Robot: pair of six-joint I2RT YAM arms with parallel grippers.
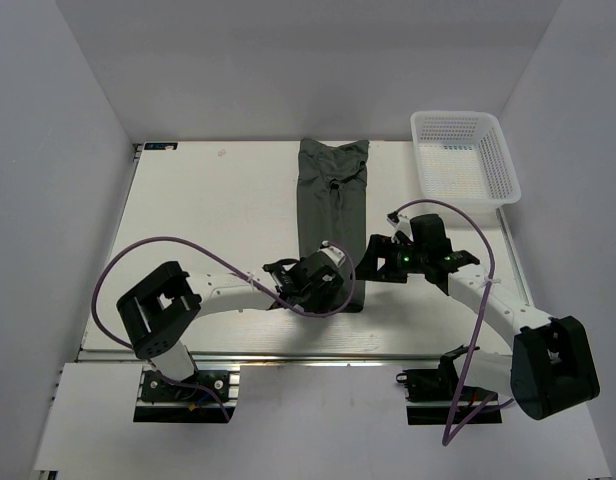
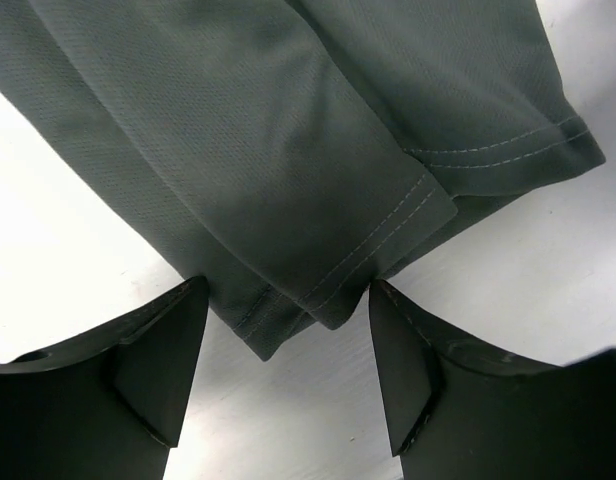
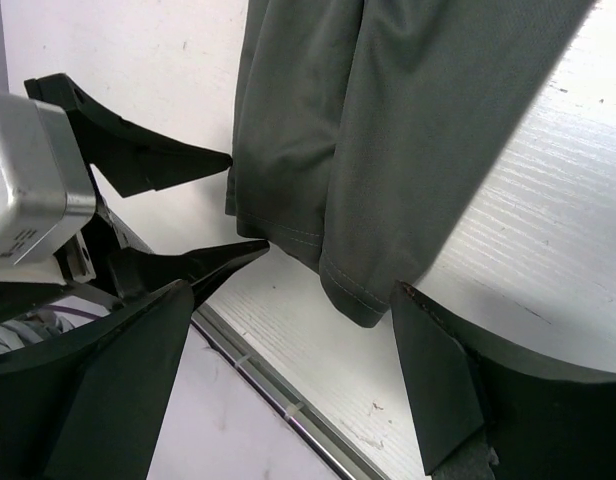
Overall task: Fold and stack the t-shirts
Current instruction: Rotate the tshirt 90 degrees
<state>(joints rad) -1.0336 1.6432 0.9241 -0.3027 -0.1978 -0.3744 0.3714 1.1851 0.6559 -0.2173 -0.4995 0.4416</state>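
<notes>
The dark grey-green t-shirt (image 1: 333,190) lies on the white table (image 1: 218,220), folded lengthwise into a long narrow strip that runs from the far edge toward me. Both grippers are at its near hem end. My left gripper (image 1: 326,283) is open, and in the left wrist view (image 2: 288,300) the stitched hem corner of the t-shirt (image 2: 288,120) lies between its fingers, ungripped. My right gripper (image 1: 374,262) is open beside the strip's right edge; in its wrist view (image 3: 293,300) the shirt's hem corner (image 3: 388,130) lies on the table beyond the fingers. The left gripper's fingers (image 3: 158,160) show there too.
A white plastic mesh basket (image 1: 508,160) stands at the table's far right corner. The table's near edge with its metal rail (image 3: 278,390) is just below the right gripper. Purple cables loop from both arms. Grey walls close in the table.
</notes>
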